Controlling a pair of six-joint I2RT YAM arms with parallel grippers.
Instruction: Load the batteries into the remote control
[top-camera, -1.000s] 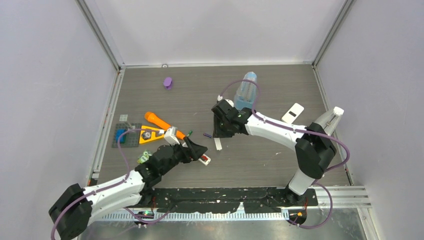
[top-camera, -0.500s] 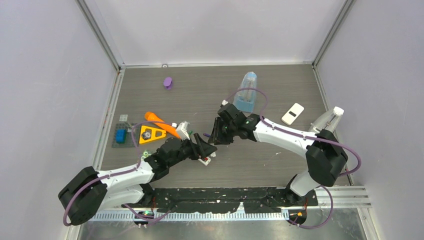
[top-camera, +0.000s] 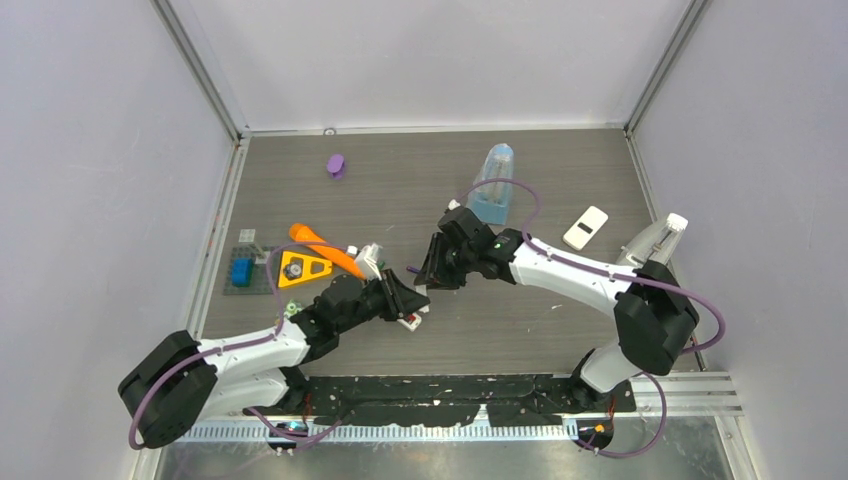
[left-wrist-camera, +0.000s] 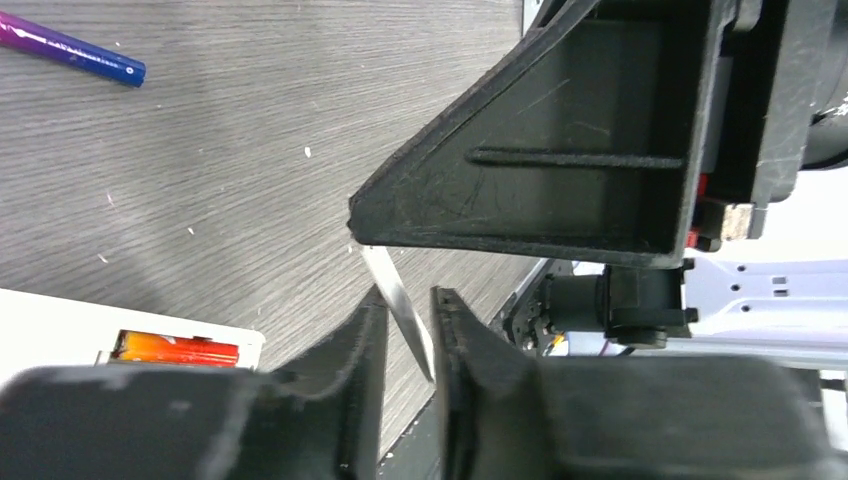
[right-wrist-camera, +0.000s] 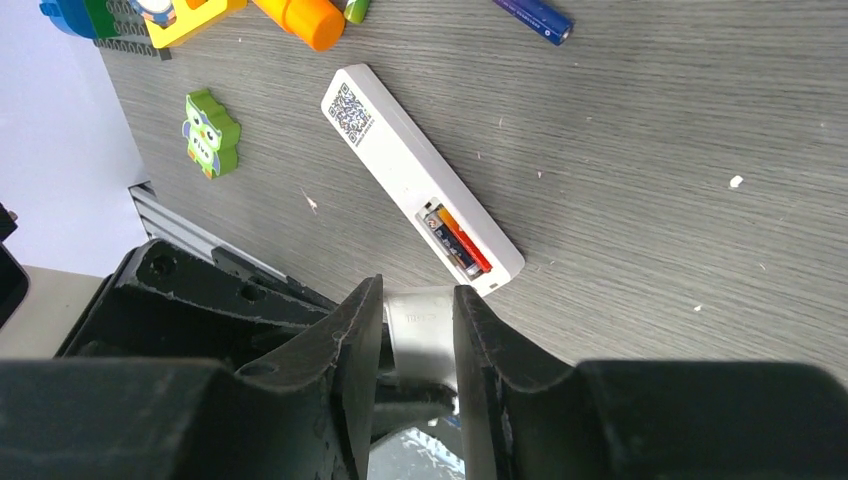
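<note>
The white remote control (right-wrist-camera: 420, 215) lies face down, its compartment open with batteries (right-wrist-camera: 455, 240) inside; a red one (left-wrist-camera: 175, 350) shows in the left wrist view. My right gripper (right-wrist-camera: 418, 292) is shut on the thin white battery cover (right-wrist-camera: 420, 325) just above the remote's open end (top-camera: 412, 320). My left gripper (left-wrist-camera: 408, 300) meets it there, jaws closed onto the same cover (left-wrist-camera: 385, 278), seen edge-on. A loose purple battery (left-wrist-camera: 70, 50) lies on the table beyond the two grippers (top-camera: 413, 270).
An orange marker (top-camera: 325, 248), a yellow triangle toy (top-camera: 300, 268), a grey plate with a blue brick (top-camera: 240, 272) and a green owl (right-wrist-camera: 210, 130) crowd the left. A water bottle (top-camera: 492, 185), a small white device (top-camera: 585, 227) and a purple object (top-camera: 336, 165) sit farther back.
My left gripper swung right to meet the right gripper and its jaws closed onto the cover. The right gripper rose a little and came slightly toward me with the cover.
</note>
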